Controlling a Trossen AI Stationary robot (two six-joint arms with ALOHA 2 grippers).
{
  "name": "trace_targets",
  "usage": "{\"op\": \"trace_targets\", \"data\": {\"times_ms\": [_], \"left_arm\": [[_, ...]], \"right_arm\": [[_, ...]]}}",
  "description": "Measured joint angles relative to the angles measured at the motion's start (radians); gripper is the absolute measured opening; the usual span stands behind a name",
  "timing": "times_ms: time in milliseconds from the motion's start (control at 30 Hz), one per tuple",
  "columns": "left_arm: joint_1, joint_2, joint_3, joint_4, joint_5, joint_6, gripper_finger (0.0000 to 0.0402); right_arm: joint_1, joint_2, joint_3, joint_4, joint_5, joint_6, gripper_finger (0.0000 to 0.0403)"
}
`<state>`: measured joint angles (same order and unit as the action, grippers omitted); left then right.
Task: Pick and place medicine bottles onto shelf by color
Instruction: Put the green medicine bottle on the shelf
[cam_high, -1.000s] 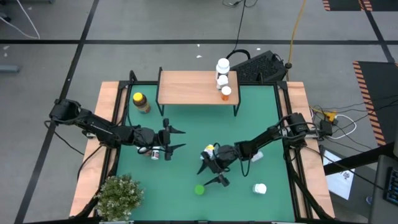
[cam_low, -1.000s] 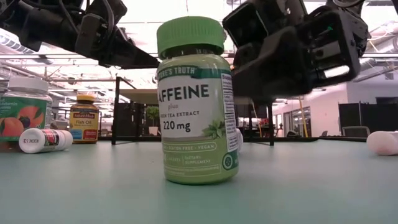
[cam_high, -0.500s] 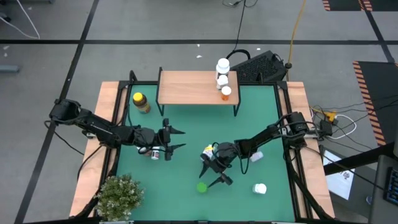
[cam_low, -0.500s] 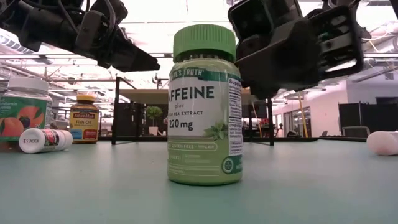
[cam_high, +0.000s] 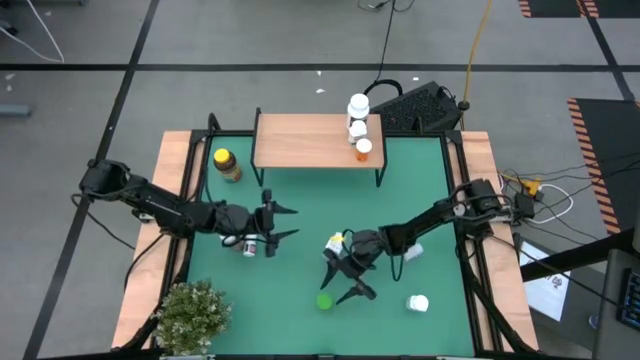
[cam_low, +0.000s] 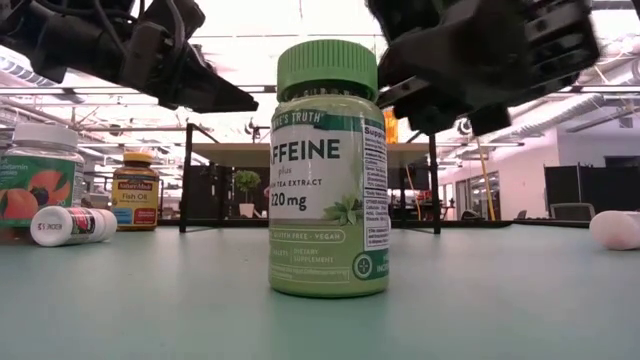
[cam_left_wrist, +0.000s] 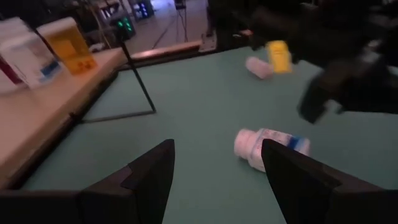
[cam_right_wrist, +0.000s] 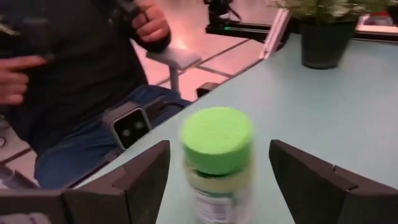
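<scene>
The green-capped bottle (cam_low: 328, 170) stands upright on its base on the green mat, near the front edge (cam_high: 323, 300). My right gripper (cam_high: 345, 276) is open just beyond it, toward the far right. In the right wrist view its fingers stand on either side of the bottle (cam_right_wrist: 217, 162) without touching. My left gripper (cam_high: 282, 222) is open above the mat's left half, over a lying white bottle (cam_high: 250, 243). The wood shelf (cam_high: 310, 140) carries two white bottles (cam_high: 357, 105) and an orange one (cam_high: 363, 147) at its right end.
An amber yellow-capped bottle (cam_high: 227, 165) stands left of the shelf. White bottles lie at the right (cam_high: 417, 302) and near my right arm (cam_high: 412, 250); a blue-white one (cam_left_wrist: 270, 144) lies ahead of my left gripper. A potted plant (cam_high: 192, 312) is at the front left. A seated person (cam_right_wrist: 74, 74) is in front of the table.
The green bottle has slid a little toward the table's right edge and turned about its upright axis, then stood still. My right gripper, still open, has risen slightly behind it.
</scene>
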<state>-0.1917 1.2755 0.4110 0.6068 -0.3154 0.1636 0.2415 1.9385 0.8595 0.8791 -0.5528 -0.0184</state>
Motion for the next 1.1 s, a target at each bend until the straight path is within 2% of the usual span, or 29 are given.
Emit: {"op": "trace_targets", "data": {"times_ms": [133, 333, 867, 967, 1100], "left_arm": [[0.021, 0.000, 0.000, 0.043, 0.000, 0.020, 0.0246], [0.020, 0.000, 0.000, 0.008, 0.002, -0.018, 0.0246], [0.006, 0.000, 0.000, -0.037, 0.004, -0.058, 0.0246], [0.006, 0.000, 0.000, -0.031, 0.004, -0.061, 0.0246], [-0.012, 0.000, 0.000, -0.052, 0.004, -0.089, 0.0246]], "right_arm": [[0.014, 0.001, 0.033, -0.007, 0.029, -0.016, 0.0267], [0.019, -0.002, 0.109, -0.192, 0.055, -0.061, 0.0267], [0.004, 0.000, 0.110, -0.196, 0.056, -0.058, 0.0267], [-0.007, -0.007, 0.110, -0.191, 0.096, -0.054, 0.0267], [-0.005, -0.064, 0.108, -0.237, 0.211, -0.050, 0.0267]]}}
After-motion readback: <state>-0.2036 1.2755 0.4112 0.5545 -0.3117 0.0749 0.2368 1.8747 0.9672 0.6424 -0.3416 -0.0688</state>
